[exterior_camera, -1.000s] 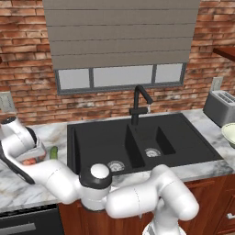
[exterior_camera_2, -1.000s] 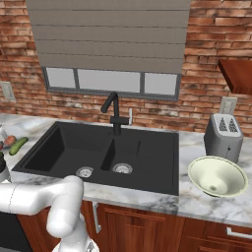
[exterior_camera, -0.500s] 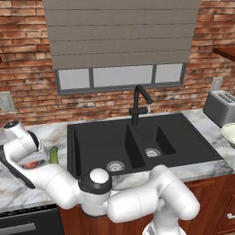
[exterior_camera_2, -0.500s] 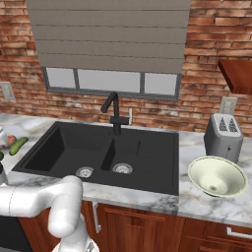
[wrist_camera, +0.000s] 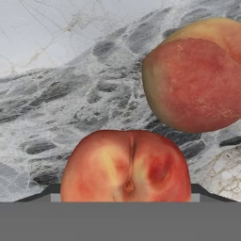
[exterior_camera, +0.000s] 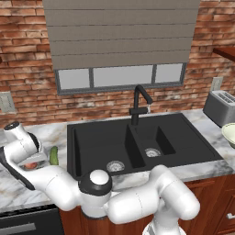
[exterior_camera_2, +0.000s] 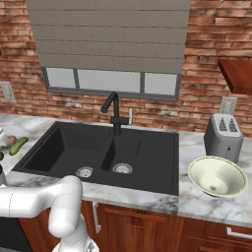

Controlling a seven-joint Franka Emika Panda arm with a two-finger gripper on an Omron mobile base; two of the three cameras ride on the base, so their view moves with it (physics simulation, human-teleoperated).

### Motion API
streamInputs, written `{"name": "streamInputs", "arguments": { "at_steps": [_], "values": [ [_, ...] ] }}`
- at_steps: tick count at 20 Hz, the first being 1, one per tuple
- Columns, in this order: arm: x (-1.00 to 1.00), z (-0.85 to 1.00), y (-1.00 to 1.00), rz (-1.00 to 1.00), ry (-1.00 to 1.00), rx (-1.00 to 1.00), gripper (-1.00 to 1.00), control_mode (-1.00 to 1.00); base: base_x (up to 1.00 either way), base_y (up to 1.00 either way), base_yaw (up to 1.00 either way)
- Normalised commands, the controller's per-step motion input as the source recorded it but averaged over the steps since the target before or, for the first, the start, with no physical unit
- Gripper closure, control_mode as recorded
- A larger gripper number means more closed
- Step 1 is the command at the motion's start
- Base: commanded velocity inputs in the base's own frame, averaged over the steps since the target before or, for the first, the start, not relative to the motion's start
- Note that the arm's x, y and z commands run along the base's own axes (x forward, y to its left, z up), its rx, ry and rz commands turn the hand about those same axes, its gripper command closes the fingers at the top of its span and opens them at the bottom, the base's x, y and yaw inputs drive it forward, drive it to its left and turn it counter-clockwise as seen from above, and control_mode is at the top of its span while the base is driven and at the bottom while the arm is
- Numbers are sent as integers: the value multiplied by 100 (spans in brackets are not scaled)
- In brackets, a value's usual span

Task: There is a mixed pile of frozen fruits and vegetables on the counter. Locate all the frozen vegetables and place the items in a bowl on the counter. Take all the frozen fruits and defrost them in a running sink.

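Arm is swung way over to its left, hand (exterior_camera: pixel 28 161) down low on the marble surface (exterior_camera: pixel 13 193) next to the black sink (exterior_camera: pixel 137 142).

Hand cam is basically all fruit: one peach (wrist_camera: pixel 126 167) sits right up against the hand, dead centre at the bottom between the two dark finger tips, whose corners just peek out on either side of it. The jaws straddle it but I can't tell if they're actually pinching it or still a bit loose, the contact spots are hidden behind the fruit. It looks to be resting on the surface.

2nd peach (wrist_camera: pixel 197 80) is just beyond the first and off to the right in the hand cam, close but w/ a strip of marble between them, not touching.

From the left base cam there's a bit of red under the hand, and the dark green cucumber (exterior_camera: pixel 54 156) lies just beside the hand, on the sink side. Right base cam shows the cucumber at the far left edge too.

Bowl (exterior_camera_2: pixel 217 176) is well away from the hand, on the surface on the other side of the sink, near the toaster (exterior_camera_2: pixel 223 137).
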Motion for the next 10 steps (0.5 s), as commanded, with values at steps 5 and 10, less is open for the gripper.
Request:
{"name": "streamInputs", "arguments": {
  "at_steps": [5, 10],
  "values": [
    [-16, 25, -9, 0, -2, 1, 100, -100, 0, 0, 0],
    [-12, 42, -11, 0, -3, 0, 100, -100, 0, 0, 0]
  ]
}}
